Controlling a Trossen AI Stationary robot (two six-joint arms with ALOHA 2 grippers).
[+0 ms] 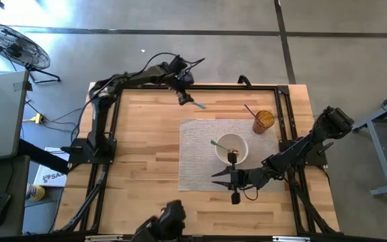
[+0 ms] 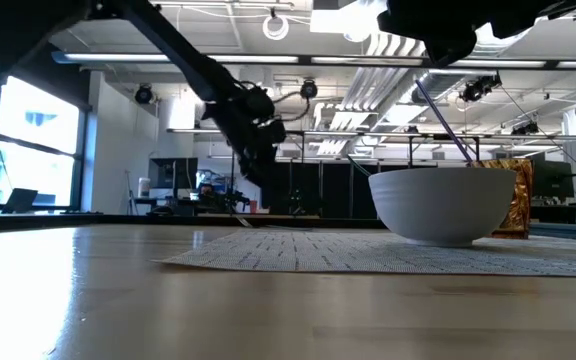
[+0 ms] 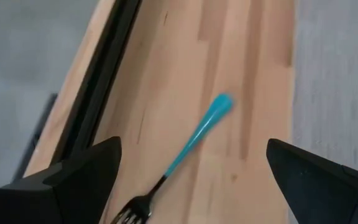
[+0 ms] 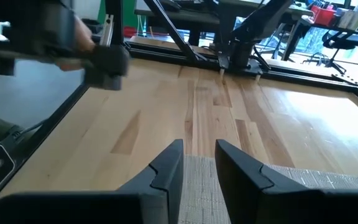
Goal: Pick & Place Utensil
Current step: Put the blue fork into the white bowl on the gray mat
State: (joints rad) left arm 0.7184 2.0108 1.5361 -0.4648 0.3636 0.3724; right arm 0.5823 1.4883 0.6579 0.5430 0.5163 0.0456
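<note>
Left gripper [image 1: 182, 95], jaws wide, hovers over the blue-handled fork [image 3: 179, 152] on the table [image 1: 140, 154]. Right gripper [image 4: 197, 163], jaws narrow and empty, waits beside the bowl [image 1: 232, 148].

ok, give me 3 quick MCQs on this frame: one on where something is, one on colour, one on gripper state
1. Where does the blue-handled fork lie?
A. in the bowl
B. on bare wood beyond the placemat
C. in the amber cup

2. What colour is the bowl?
A. white
B. red
C. black

3. How does the left gripper stand?
A. shut on the fork
B. open over the fork
C. shut on the bowl's rim

Answers:
1 B: high view shows the fork on the table past the far edge of the placemat.
2 A: it shows white in high and low views.
3 B: left wrist view shows its fingers spread wide, the fork lying between them on the wood.
</note>
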